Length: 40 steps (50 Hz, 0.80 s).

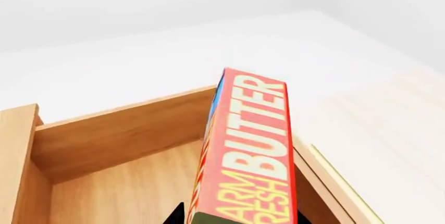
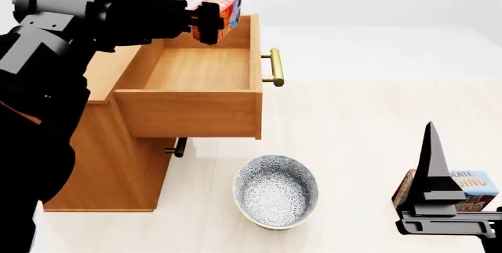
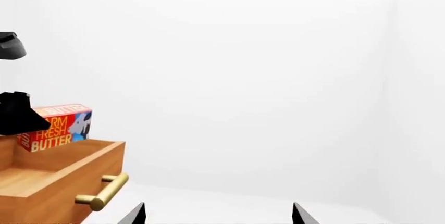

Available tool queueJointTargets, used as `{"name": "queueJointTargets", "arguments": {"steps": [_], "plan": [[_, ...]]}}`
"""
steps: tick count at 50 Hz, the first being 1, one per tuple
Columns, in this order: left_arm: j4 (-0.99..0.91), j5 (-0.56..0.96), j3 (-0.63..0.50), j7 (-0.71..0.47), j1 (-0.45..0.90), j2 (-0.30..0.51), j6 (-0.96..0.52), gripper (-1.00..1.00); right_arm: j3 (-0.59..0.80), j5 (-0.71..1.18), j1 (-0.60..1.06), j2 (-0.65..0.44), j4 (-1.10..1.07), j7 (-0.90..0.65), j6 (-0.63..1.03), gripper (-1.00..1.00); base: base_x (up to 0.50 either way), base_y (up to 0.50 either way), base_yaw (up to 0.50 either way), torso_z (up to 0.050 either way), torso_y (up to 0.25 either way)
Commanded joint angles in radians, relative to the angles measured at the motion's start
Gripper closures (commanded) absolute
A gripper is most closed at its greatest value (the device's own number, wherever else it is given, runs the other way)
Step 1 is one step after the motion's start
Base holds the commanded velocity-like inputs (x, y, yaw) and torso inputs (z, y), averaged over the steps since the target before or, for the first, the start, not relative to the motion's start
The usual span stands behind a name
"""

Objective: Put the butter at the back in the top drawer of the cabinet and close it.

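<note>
Nearest the robot's head, the right gripper [image 2: 431, 206] idles low at the right, its fingers spread apart and holding nothing in the right wrist view, just in front of a brown-and-blue pudding box [image 2: 471, 189] on the floor. A patterned bowl [image 2: 276, 190] sits a little further in, below the pulled-out drawer. Beyond that stands the cabinet [image 2: 110, 165], with the top drawer [image 2: 196, 112] drawn fully out, its brass handle [image 2: 275, 67] pointing right and its wooden bottom bare. Farthest away, the left gripper [image 2: 208, 22] is clenched on the butter [image 2: 225, 7], holding the box on edge above the drawer's far corner, not yet down inside; the left wrist view shows the box hanging over the open compartment [image 1: 125, 182]. The step in hand looks like the placing. The next move probably calls for lowering the box into the drawer, letting go, drawing the arm clear of the walls, then pushing the front shut.
</note>
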<state>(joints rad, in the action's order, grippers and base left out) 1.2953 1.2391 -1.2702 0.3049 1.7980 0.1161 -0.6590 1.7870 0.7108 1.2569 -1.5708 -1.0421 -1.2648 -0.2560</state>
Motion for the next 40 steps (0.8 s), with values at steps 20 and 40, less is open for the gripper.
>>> {"name": "queueJointTargets", "arguments": {"steps": [20,40], "plan": [[0.013,-0.835,0.851,0.077,-0.070,-0.076,-0.145,1.00,0.011,-0.012,-0.021,0.000,0.035,0.003,-0.037,-1.00,0.00,0.00,0.00,0.001,0.002],[0.013,-1.164,1.131,0.104,-0.096,-0.112,-0.191,1.00,0.026,-0.032,-0.043,0.000,0.067,0.002,-0.079,-1.00,0.00,0.00,0.00,0.001,0.001]]}}
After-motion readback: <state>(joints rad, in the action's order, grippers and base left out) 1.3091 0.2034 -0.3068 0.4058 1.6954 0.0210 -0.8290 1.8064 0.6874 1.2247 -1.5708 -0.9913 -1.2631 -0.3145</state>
